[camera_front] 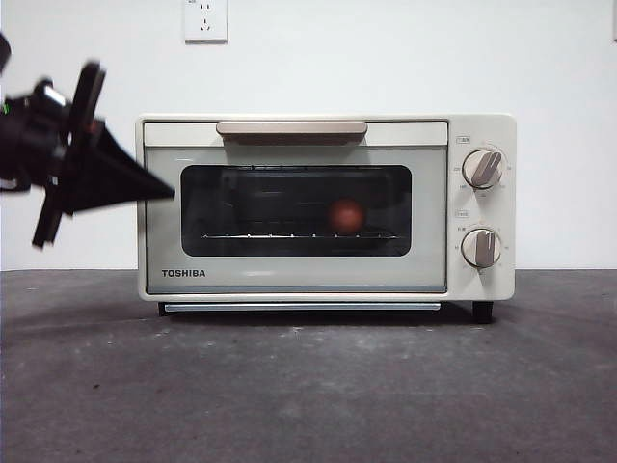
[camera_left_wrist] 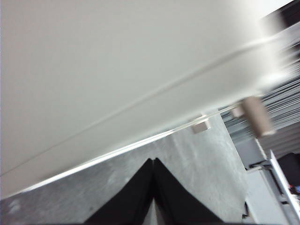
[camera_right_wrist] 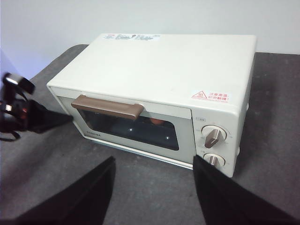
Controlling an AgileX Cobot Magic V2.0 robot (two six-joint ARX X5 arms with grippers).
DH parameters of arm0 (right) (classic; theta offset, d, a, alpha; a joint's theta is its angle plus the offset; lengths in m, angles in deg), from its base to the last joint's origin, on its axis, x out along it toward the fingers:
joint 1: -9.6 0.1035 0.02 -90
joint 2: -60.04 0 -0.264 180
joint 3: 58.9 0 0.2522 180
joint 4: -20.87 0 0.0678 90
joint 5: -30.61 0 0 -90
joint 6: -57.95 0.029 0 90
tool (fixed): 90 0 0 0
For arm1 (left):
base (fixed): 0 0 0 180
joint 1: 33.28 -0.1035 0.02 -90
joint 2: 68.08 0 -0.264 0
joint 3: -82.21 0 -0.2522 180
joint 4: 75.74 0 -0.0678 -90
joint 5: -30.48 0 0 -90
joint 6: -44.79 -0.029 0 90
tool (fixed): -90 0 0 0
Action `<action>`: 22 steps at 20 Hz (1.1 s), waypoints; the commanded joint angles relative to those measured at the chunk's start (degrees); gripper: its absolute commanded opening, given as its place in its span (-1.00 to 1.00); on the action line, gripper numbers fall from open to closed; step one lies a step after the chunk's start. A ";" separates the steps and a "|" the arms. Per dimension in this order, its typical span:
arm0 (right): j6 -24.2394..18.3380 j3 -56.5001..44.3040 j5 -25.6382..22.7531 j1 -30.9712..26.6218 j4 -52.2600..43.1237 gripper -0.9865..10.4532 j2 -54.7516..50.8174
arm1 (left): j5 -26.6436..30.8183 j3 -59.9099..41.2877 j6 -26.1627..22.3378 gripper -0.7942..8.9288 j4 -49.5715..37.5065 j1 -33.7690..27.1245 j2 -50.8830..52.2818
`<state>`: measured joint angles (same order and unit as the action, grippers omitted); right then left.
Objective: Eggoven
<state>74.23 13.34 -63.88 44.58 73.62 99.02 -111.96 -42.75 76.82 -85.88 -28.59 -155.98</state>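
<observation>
Dark grey matte tabletop (camera_front: 308,386) is seen nearest in the front view, bare from the lower edge up to the cream boxy TOSHIBA toaster oven (camera_front: 289,275), which is set square to the camera with its door closed. Behind the dark glass window (camera_front: 251,207) a small reddish-brown egg (camera_front: 346,215) is seen resting on the wire rack, right of centre. A beige handle (camera_front: 291,128) runs along the door's top, and two metal dials (camera_front: 482,168) are stacked at the right. Open table is left on both sides of the oven. A white wall socket (camera_front: 205,19) is mounted above. From the left edge the left gripper (camera_front: 159,193) reaches in, its pointed tip held just beside the door's left edge

In the left wrist view the left gripper (camera_left_wrist: 153,161) is shown clenched to a point, nothing grasped, close to the oven's cream side (camera_left_wrist: 117,70) over the table

In the right wrist view the right gripper (camera_right_wrist: 154,161) is shown released, jaws wide apart, held well back from the oven (camera_right_wrist: 168,70). The egg (camera_right_wrist: 158,121) is partly glimpsed through the window, and the left gripper (camera_right_wrist: 63,118) is seen by the door's left corner
</observation>
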 commanded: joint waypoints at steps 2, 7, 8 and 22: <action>-0.37 1.03 0.02 0.52 0.76 -0.36 0.90 | 4.15 0.74 -3.74 -0.82 5.62 0.72 7.13; -0.70 1.03 1.01 0.52 2.69 -0.36 2.38 | 12.48 0.79 -10.78 -0.82 20.44 2.67 19.52; -0.72 1.03 1.77 0.50 2.93 -0.36 2.78 | 14.45 0.79 -12.07 -0.82 23.50 3.15 21.99; -2.19 1.01 14.05 0.52 5.95 -0.36 9.09 | 33.64 1.55 -19.41 -0.82 53.96 9.44 49.70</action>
<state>72.96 13.34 -50.04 44.58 79.65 107.64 -78.72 -42.40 58.64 -31.76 -19.37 -106.34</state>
